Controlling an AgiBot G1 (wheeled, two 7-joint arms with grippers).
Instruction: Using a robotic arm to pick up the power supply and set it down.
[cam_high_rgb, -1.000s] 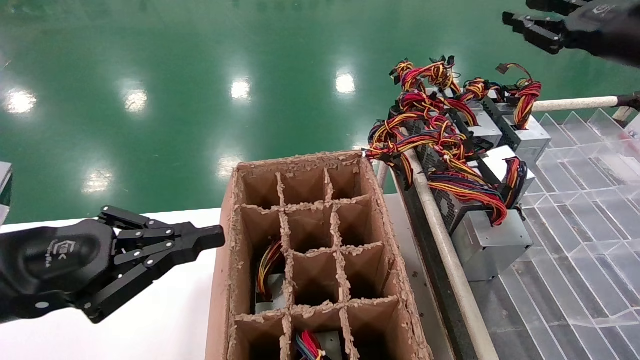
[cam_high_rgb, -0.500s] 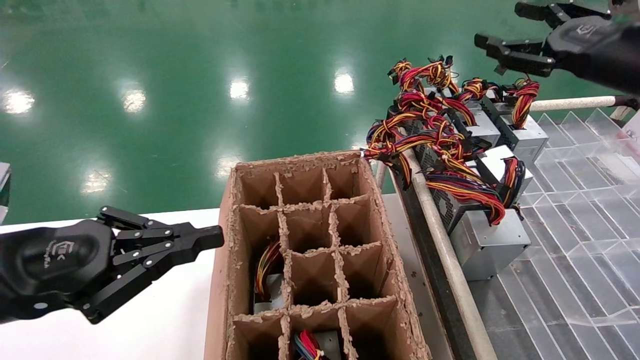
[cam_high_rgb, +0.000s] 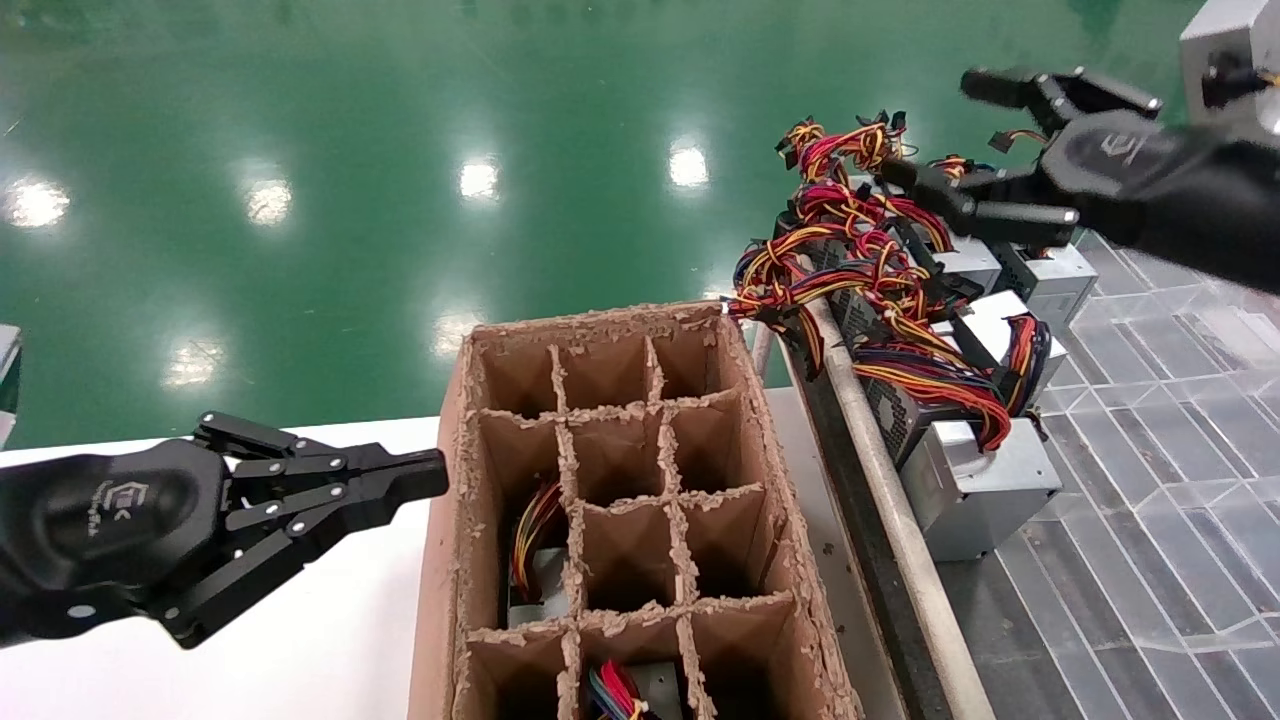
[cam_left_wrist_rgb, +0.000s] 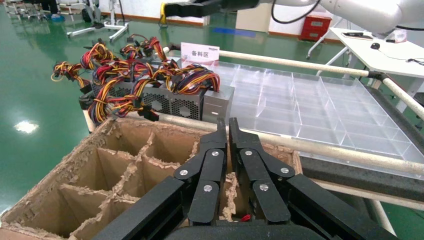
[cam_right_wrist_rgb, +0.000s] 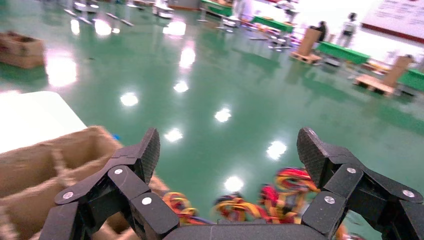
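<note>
Several silver-grey power supplies (cam_high_rgb: 985, 485) with red, yellow and black wire bundles (cam_high_rgb: 860, 270) lie in a row on the rack at the right. They also show in the left wrist view as power supplies (cam_left_wrist_rgb: 170, 102). My right gripper (cam_high_rgb: 932, 128) hangs open just above the far end of the row, over the wires, holding nothing. In its own view the right gripper (cam_right_wrist_rgb: 228, 142) has its jaws wide apart with blurred wires (cam_right_wrist_rgb: 280, 195) below. My left gripper (cam_high_rgb: 435, 475) is shut and empty, parked over the white table beside the cardboard box; the left gripper (cam_left_wrist_rgb: 225, 122) points at the box.
A brown cardboard box with dividers (cam_high_rgb: 455, 520) stands in the middle; some cells hold wired units. A metal rail (cam_high_rgb: 890, 500) edges the rack. Clear acrylic dividers (cam_high_rgb: 1150, 500) cover the rack to the right. The white table (cam_high_rgb: 330, 640) lies on the left.
My right gripper has come down and to the left, from the upper right corner to just above the far power supplies' wires. The left gripper has stayed still.
</note>
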